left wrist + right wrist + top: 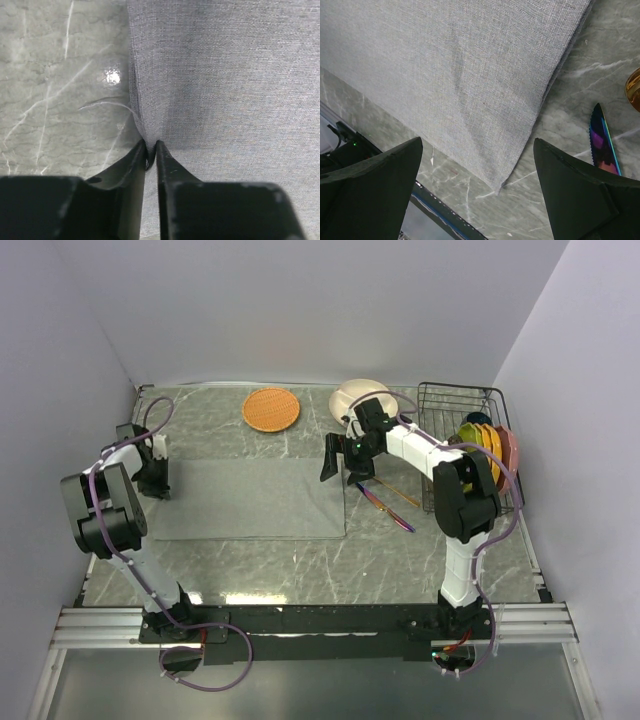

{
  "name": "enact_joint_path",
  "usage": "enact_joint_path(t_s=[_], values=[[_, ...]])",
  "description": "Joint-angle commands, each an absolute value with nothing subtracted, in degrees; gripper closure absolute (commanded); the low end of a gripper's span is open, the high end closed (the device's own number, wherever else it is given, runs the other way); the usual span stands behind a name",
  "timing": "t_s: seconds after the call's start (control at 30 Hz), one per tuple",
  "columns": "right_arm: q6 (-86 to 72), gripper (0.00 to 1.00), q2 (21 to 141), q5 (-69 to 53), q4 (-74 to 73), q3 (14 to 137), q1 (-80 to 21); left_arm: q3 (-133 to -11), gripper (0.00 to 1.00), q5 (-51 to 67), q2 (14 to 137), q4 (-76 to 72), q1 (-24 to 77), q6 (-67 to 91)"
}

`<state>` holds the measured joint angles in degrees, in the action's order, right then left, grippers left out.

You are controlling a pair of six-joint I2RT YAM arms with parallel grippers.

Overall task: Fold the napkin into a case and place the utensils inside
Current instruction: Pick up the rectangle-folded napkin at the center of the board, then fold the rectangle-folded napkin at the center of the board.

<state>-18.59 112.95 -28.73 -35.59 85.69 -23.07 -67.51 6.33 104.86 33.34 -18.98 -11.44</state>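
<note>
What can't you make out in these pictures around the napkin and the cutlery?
Spoon: right wrist view, cut off by the right edge; only a gold sliver shows.
Knife: same view, handle hidden behind a finger of the right gripper.
Napkin: left wrist view, pinched edge vanishes inside the shut left gripper; layers unclear.
Plates: top view, edge-on, too small to count.

Top external: high behind the arm bases, facing down and forward over the whole bench.
Left wrist: very close, looking past the left pincer at the napkin edge.
Right wrist: slightly higher, looking down between the right pincer tips.
Shared: napkin in all; knife in top and right views.
</note>
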Motion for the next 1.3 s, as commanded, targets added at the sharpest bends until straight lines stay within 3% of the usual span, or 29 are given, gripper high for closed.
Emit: enact_joint_path(t_s=[0.0,0.1,0.5,0.7,1.1,1.27], values=[[-19.2,0.00,113.5,-28.7,-35.1,86.0,-22.6,-67.8,0.90,9.6,107.1,34.2,-17.9,-11.4],[-19.2,0.00,113.5,-28.8,-35.2,86.0,-22.6,-68.0,0.99,10.5,106.0,34.5,-17.8,-11.3],[-19.0,0.01,112.8,-30.1,-35.0,85.2,-22.6,-76.4,0.99,21.4,95.8,45.1,-11.3,-8.4],[-18.6,0.01,112.6,-30.6,-35.3,85.3,-22.4,-79.4,0.99,26.3,97.9,46.9,-4.0,-3.1],[-18.5,0.01,111.4,-30.8,-34.7,83.0,-22.1,-79.8,0.99,26.8,101.1,45.4,-0.4,2.0],[-17.8,0.01,110.9,-30.4,-35.8,82.8,-21.7,-79.5,0.99,32.9,102.8,45.5,6.9,5.2]])
